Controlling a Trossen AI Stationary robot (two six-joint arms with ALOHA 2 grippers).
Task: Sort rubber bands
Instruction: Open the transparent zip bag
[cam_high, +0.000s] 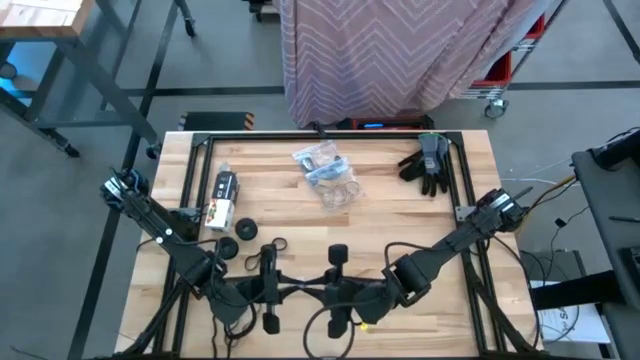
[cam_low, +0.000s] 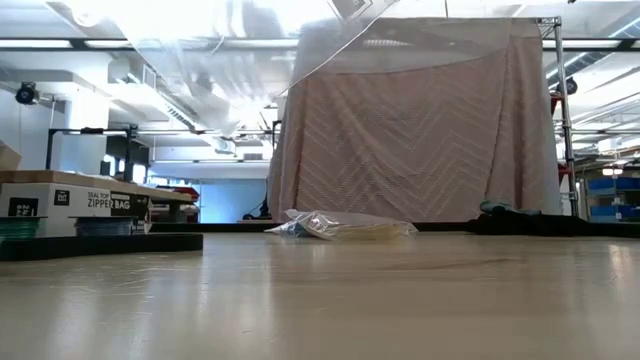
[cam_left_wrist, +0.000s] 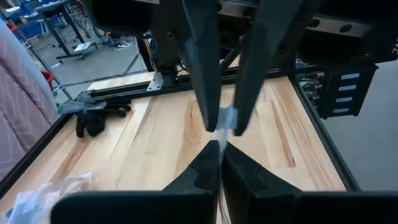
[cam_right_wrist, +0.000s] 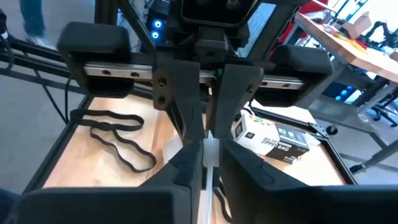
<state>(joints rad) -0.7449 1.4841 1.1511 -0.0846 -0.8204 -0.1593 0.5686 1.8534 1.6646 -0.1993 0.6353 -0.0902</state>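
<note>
Black rubber bands (cam_right_wrist: 118, 140) lie loose on the wood near the table's front left (cam_high: 272, 247). More bands, some blue, sit inside a crinkly clear bag (cam_high: 325, 172) at the far middle. My left gripper (cam_left_wrist: 217, 146) and my right gripper (cam_right_wrist: 204, 149) meet tip to tip over the near middle of the table (cam_high: 304, 290). Both are shut on a sheet of clear plastic film (cam_low: 230, 70), which shows in the low view high above the tabletop. My left gripper pinches a pale edge of the clear film (cam_right_wrist: 209, 138) between its two fingertips. It comes in about level from the table's left. The film is clear of the table. My right gripper pinches the same pale edge of film (cam_left_wrist: 225, 118) between its two fingertips, right against the left gripper's tips. It comes in about level from the table's right. The film is lifted clear.
A box of zipper bags (cam_high: 220, 200) lies at the left, also seen in the right wrist view (cam_right_wrist: 273, 140). Dark grey gloves (cam_high: 425, 160) lie at the far right. Small black round parts (cam_high: 236, 240) sit near the box. A black frame (cam_high: 465, 200) borders the wood.
</note>
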